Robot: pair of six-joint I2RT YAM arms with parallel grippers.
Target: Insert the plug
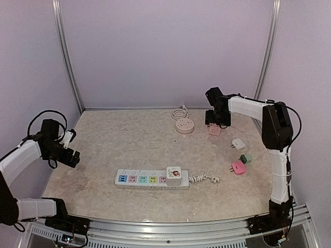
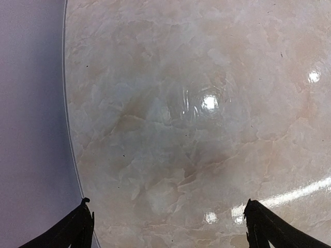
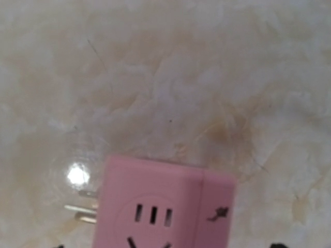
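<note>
Right wrist, pink plug (image 3: 165,206) between spread fingers (image 3: 279,245)

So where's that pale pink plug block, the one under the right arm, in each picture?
Top external: the pale pink adapter sits right of centre, toward the far wall.
Left wrist: not in it.
Right wrist: the adapter is at bottom centre, prongs pointing left.
Shared landmark: the marble tabletop.
</note>
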